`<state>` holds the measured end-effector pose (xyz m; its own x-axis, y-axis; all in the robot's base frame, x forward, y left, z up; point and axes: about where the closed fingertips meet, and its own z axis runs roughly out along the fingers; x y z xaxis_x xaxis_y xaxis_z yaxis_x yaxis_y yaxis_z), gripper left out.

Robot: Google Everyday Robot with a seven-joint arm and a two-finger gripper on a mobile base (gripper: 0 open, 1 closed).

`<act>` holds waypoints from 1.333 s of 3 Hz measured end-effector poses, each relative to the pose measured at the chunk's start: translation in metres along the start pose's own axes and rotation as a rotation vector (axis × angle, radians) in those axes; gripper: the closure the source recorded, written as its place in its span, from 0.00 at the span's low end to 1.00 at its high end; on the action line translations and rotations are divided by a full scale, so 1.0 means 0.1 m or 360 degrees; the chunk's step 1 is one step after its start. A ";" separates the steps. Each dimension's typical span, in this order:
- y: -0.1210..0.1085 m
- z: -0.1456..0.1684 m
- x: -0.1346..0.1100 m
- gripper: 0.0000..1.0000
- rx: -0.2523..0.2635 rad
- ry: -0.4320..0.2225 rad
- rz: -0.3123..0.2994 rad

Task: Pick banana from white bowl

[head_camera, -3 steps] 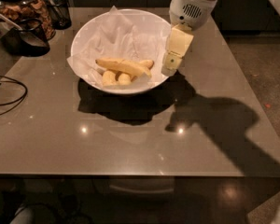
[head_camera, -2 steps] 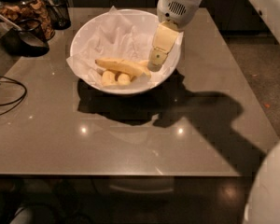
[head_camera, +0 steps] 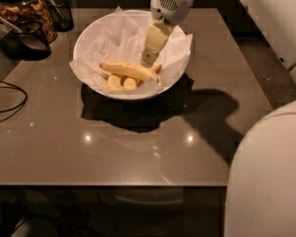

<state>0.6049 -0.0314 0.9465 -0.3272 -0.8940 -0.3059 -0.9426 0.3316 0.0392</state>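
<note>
On the far half of the brown table (head_camera: 138,152), the white bowl (head_camera: 78,43) is seated. It is lined with crinkled white paper (head_camera: 113,36) that spills over the rim at left and right.

The banana (head_camera: 126,70) is laid across the lower middle of the bowl, on the paper. It is gently curved and runs left to right. Two shorter bananas (head_camera: 113,83) are lodged just below it, against the near wall.

The gripper (head_camera: 148,59) is lowered into the bowl from above, tilted. Its tip is set at the right end of the banana; contact cannot be confirmed. Whether the gripper is spread or pressed together cannot be told.

Dark glass jars (head_camera: 27,6) are noted at the far left corner, and a black cable (head_camera: 12,105) at the left edge.
</note>
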 end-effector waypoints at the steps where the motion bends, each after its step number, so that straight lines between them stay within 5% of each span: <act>1: -0.03 0.07 -0.11 0.31 -0.0023 -0.0010 0.0040; 4: 0.00 0.31 -0.13 0.40 -0.0140 -0.0040 0.0136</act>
<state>0.6116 -0.0106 0.9213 -0.4057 -0.8555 -0.3217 -0.9140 0.3773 0.1492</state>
